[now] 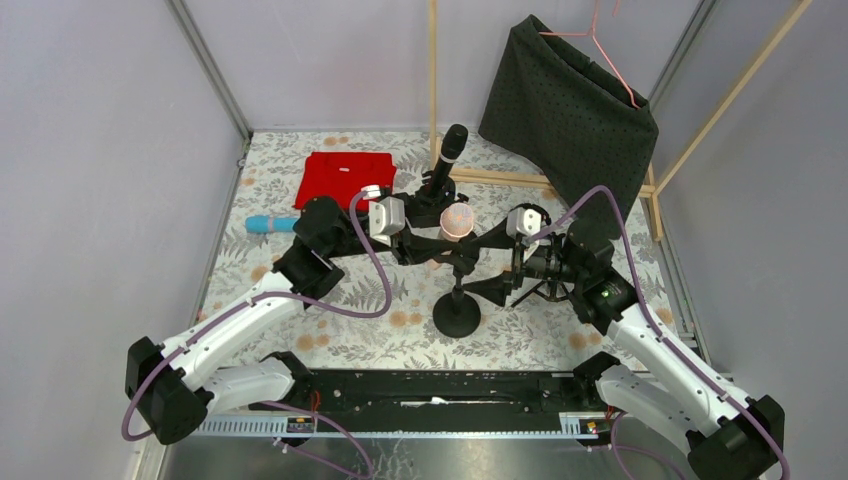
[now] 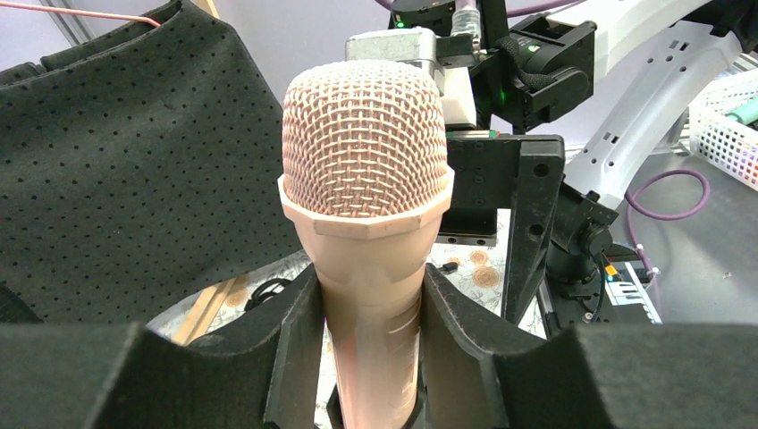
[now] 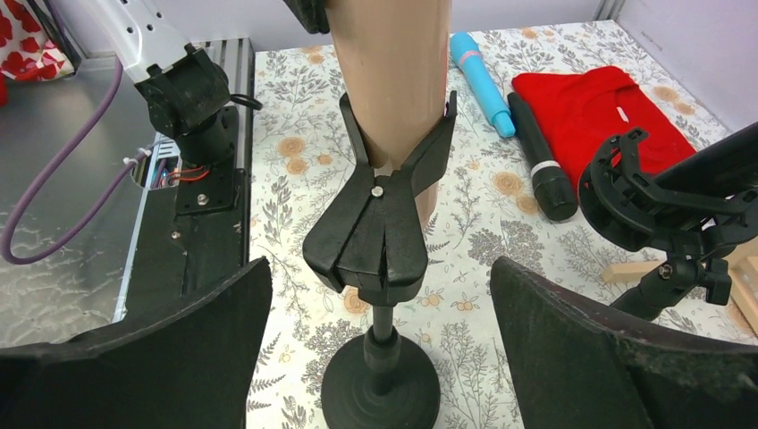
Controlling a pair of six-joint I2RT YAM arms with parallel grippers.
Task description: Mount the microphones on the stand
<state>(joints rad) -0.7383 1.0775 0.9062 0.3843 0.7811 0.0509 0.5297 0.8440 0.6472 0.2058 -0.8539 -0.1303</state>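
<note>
I've got the peach-pink stick microphone (image 2: 365, 152) upright, its lower end between the prongs of the black round-based clip stand (image 3: 380, 232); whether it's seated, I can't tell. Left gripper (image 2: 368, 299) pinches its handle. Right gripper (image 3: 380, 295) is spread wide either side of the stand. Beyond the stand lie the light blue microphone (image 3: 483, 80) and a black microphone (image 3: 541, 161).

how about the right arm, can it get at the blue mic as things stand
Probably not: the blue mic lies far left, with the stand, the pink mic and the left arm in between.
</note>
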